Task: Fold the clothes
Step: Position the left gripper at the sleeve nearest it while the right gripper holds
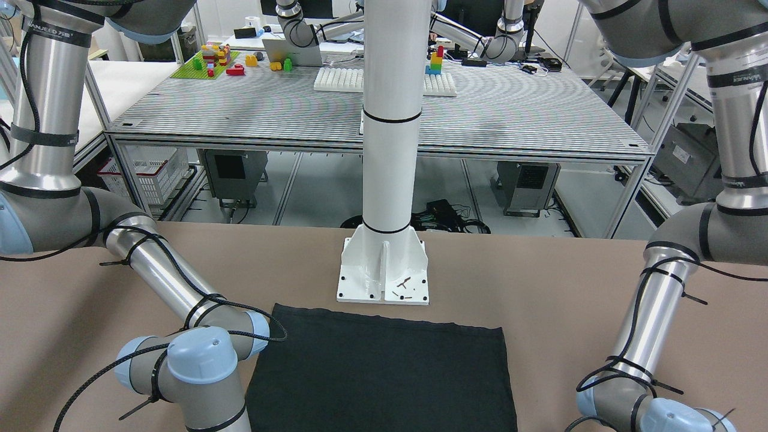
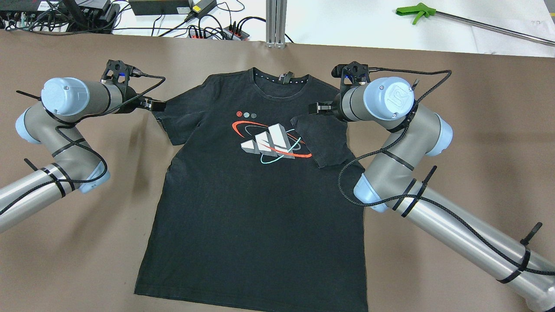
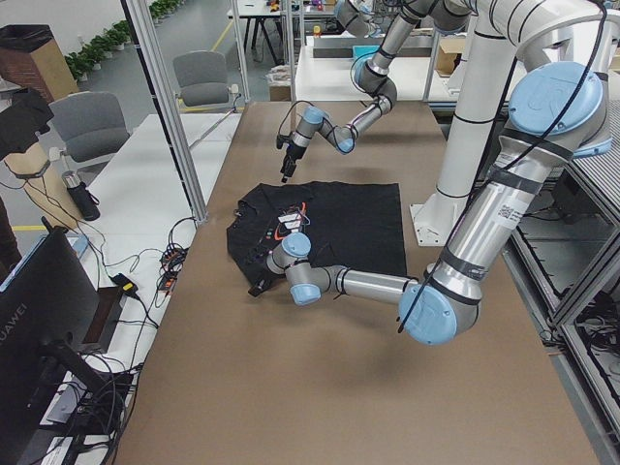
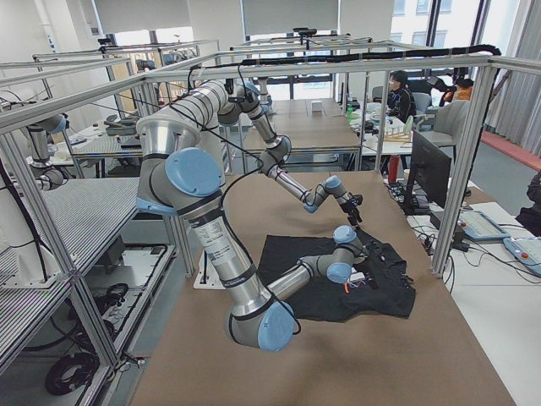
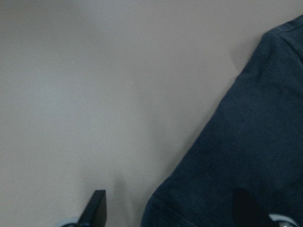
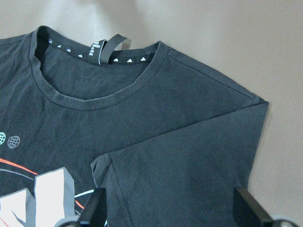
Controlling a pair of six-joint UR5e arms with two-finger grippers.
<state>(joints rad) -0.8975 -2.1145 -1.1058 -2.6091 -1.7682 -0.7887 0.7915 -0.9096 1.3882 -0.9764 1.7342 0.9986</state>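
A black T-shirt (image 2: 256, 195) lies flat in the middle of the overhead view on the brown surface (image 2: 86, 260), with its collar toward the top of the frame. The sleeve at centre right (image 2: 323, 138) is already folded in over the chest and covers the edge of the printed logo (image 2: 269, 141). The sleeve at upper left (image 2: 177, 115) is spread out.

The left end effector (image 2: 155, 105) sits at that sleeve's outer hem, fingers wide apart and holding nothing. The right end effector (image 2: 317, 108) hangs above the folded sleeve, equally wide and empty.

The likely trouble is at the left hem. The fabric is thin and lies flat, so a closing pinch could slip off or catch only one layer. A low sideways pull might then drag the whole shirt and loosen the finished fold.
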